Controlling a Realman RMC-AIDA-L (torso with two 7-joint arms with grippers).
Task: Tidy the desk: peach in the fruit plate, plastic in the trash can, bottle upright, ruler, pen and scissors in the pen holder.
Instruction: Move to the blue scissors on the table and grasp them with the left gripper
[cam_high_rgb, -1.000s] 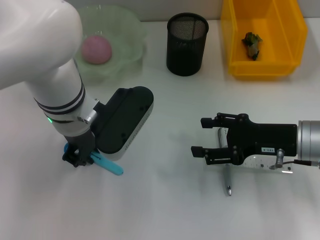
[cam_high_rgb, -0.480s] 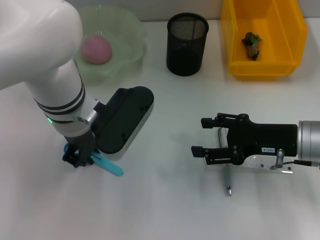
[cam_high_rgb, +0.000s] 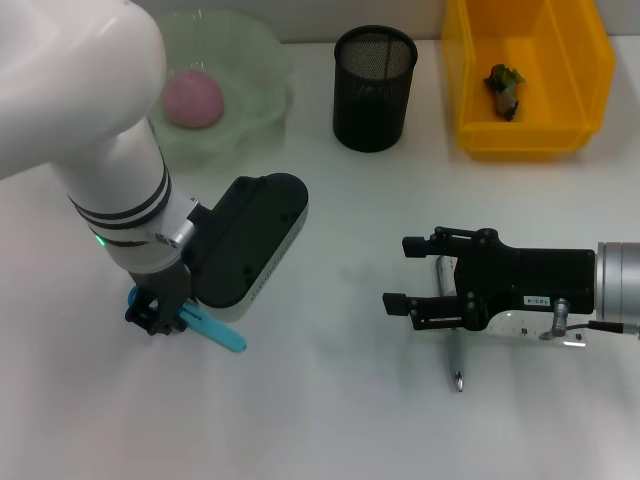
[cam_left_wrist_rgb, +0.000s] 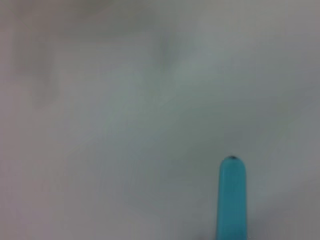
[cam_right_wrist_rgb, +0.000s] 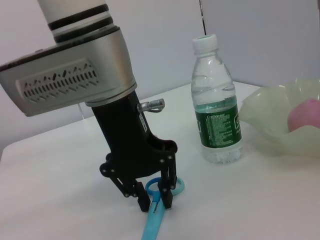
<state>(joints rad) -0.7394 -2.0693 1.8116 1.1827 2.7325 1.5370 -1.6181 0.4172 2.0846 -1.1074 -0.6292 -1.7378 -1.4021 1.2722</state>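
Observation:
My left gripper (cam_high_rgb: 155, 318) is down on the desk (cam_high_rgb: 330, 420), shut on the scissors (cam_high_rgb: 215, 330) at their light blue handles; the right wrist view shows its fingers (cam_right_wrist_rgb: 166, 196) pinching the scissors (cam_right_wrist_rgb: 152, 227). The cyan blade cover (cam_left_wrist_rgb: 231, 197) lies flat on the desk. My right gripper (cam_high_rgb: 397, 272) hovers open over the pen (cam_high_rgb: 455, 362), with the clear ruler (cam_high_rgb: 520, 322) partly under it. The peach (cam_high_rgb: 192, 97) sits in the fruit plate (cam_high_rgb: 255, 60). The bottle (cam_right_wrist_rgb: 216, 115) stands upright beside the plate; the head view hides it behind my left arm.
The black mesh pen holder (cam_high_rgb: 373, 88) stands at the back centre. To its right, the yellow trash can (cam_high_rgb: 580, 70) holds a crumpled piece of plastic (cam_high_rgb: 503, 88). The left arm's bulk covers the desk's left side.

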